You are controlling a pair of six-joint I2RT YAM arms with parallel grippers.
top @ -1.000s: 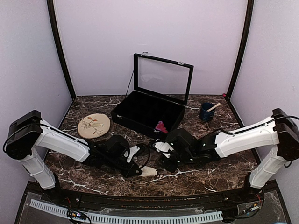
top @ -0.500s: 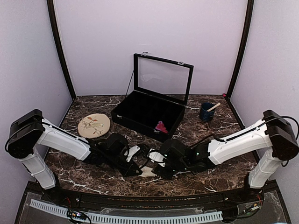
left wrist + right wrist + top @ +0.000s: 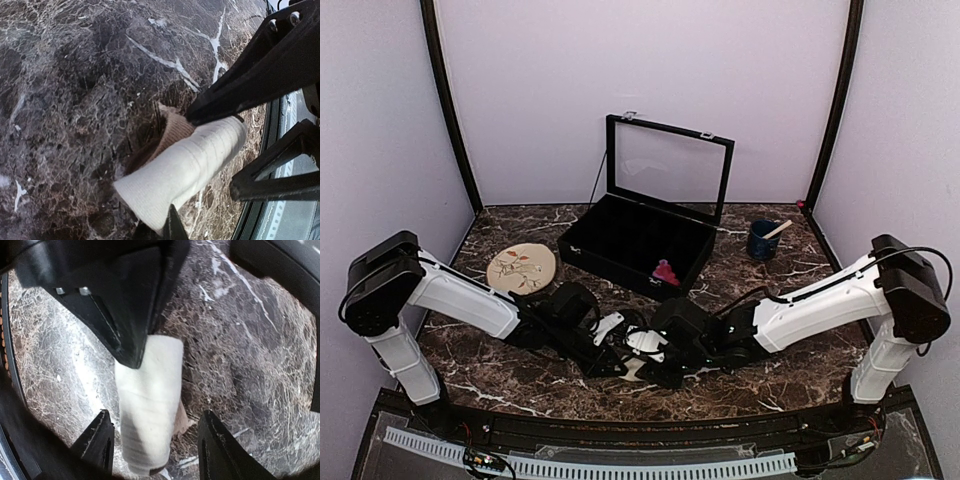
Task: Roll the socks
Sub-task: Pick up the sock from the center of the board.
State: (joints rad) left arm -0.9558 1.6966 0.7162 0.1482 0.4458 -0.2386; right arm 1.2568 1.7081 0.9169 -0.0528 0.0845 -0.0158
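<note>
Cream sock (image 3: 185,170), seemingly soft and light so it may unroll, lies near the table (image 3: 770,385) front edge, one end pinched by the closed left gripper (image 3: 134,356), while the right gripper (image 3: 157,450) stands open astride it, best gripping mid-roll.

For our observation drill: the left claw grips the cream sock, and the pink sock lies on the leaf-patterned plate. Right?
No. The top view shows the pink sock in the open black case, not on the plate. The left claw does grip the cream sock.
</note>
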